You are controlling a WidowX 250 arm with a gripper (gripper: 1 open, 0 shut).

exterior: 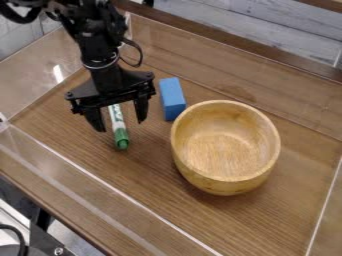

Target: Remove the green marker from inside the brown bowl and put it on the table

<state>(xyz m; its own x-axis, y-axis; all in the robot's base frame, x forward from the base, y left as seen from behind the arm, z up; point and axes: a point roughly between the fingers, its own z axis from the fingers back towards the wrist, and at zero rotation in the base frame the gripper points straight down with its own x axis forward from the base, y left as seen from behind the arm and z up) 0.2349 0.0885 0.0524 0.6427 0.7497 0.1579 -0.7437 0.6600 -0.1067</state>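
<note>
The green marker (119, 130) is lying on the tabletop (94, 190) between the spread-apart jaws of the gripper (115, 117), gripped by neither. One blue block (171, 98) is sitting just beyond, one brown bowl (226, 146) farther out.

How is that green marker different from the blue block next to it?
The green marker is slim and rod-like, white with a green end; the blue block is chunky, rectangular and blue all over. The marker lies between the open fingers of the gripper; the block sits clear of them, closer to the brown bowl. Both rest on the table, outside the bowl.
</note>
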